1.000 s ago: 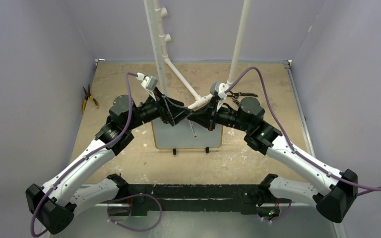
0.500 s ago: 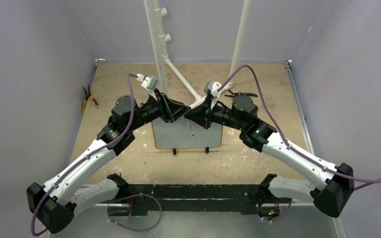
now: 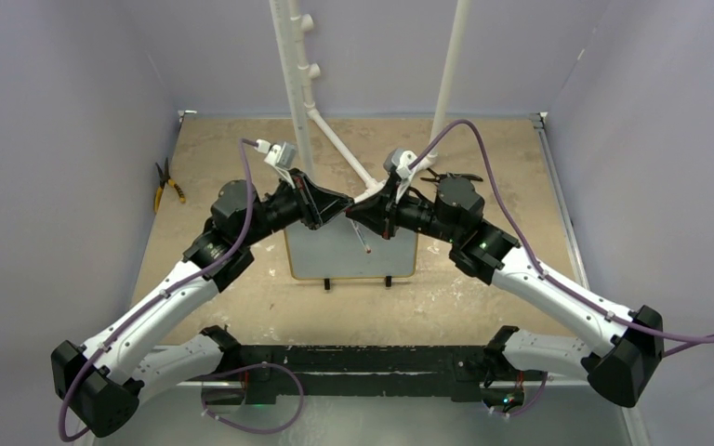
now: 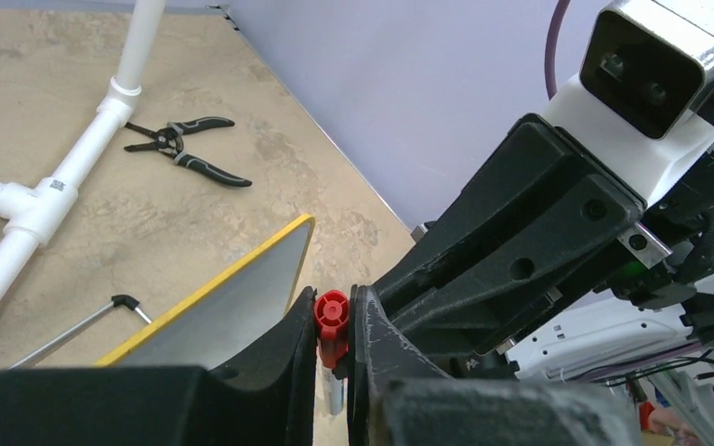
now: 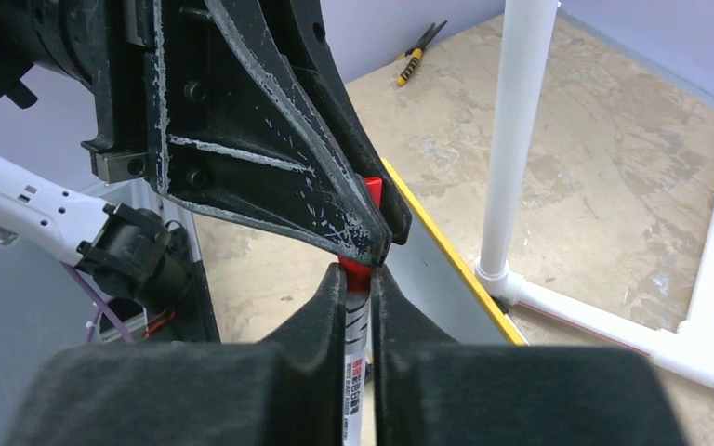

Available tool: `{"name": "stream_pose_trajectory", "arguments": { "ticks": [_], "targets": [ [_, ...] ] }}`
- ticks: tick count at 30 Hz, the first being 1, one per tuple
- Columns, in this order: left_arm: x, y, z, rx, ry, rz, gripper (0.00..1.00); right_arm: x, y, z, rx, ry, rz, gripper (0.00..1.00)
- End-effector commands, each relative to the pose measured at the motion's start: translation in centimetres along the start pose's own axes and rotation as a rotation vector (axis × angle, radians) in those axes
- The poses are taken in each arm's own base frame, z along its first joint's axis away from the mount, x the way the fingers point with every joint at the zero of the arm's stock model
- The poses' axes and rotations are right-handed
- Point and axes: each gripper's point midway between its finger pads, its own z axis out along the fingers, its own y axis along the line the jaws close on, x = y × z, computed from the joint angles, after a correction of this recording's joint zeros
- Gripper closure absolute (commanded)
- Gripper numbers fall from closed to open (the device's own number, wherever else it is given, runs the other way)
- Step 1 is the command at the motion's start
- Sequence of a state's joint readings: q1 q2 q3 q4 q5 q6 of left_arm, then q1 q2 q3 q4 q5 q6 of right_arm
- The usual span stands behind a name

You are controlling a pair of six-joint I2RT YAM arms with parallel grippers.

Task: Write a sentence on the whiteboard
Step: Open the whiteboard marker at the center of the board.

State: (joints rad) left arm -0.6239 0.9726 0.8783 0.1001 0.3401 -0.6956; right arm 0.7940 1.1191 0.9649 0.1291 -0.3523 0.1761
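Note:
The whiteboard [image 3: 349,265] stands upright on the table, its yellow frame [image 4: 242,265] and grey-white face [image 5: 437,288] visible under both grippers. The sentence is out of view; the part of the board that shows is bare. Both grippers meet near the board's top edge. My left gripper [image 4: 333,294] is shut on the marker's red cap [image 4: 332,321]. My right gripper [image 5: 358,274] flanks the marker's white printed barrel [image 5: 357,344] with its fingers a sliver apart. In the top view the marker [image 3: 363,242] hangs slanted over the board, below the left gripper [image 3: 339,209] and right gripper [image 3: 358,216].
A white pipe frame [image 3: 307,93] rises behind the board, with a bar [image 4: 19,204] along the table and an upright [image 5: 521,139] close to the right gripper. Yellow-handled pliers [image 3: 167,184] lie far left and black pliers [image 4: 181,149] far right.
The left gripper has closed onto the red cap. The right gripper has eased its hold on the barrel and shifted slightly left. The marker now hangs at a slant.

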Motion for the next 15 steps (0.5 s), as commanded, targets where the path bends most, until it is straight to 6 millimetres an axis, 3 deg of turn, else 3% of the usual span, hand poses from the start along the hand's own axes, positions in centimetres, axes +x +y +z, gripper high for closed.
{"name": "stream_pose_trajectory", "arguments": {
  "ticks": [1,3,6,9,15],
  "targets": [
    [-1.9,-1.0,-0.3,0.016,-0.082,-0.03,1.0,-4.5,0.9,-1.2,0.01,-0.159,-0.03,0.63],
    [-3.4,-1.9,-0.8,0.031,-0.145,-0.035,1.0,-4.5,1.2,-1.8,0.005,-0.192,0.004,0.37],
    [-5.3,-3.0,-1.5,0.06,-0.227,-0.06,1.0,-5.1,1.9,-2.9,-0.014,-0.27,0.067,0.18],
    [-6.9,-4.2,-2.5,0.106,-0.313,-0.089,1.0,-6.2,2.8,-4.0,-0.055,-0.374,0.128,0.13],
    [-8.3,-5.8,-3.8,0.213,-0.424,-0.141,1.0,-7.7,4.2,-5.6,-0.154,-0.524,0.292,0.13]
  ]
}}
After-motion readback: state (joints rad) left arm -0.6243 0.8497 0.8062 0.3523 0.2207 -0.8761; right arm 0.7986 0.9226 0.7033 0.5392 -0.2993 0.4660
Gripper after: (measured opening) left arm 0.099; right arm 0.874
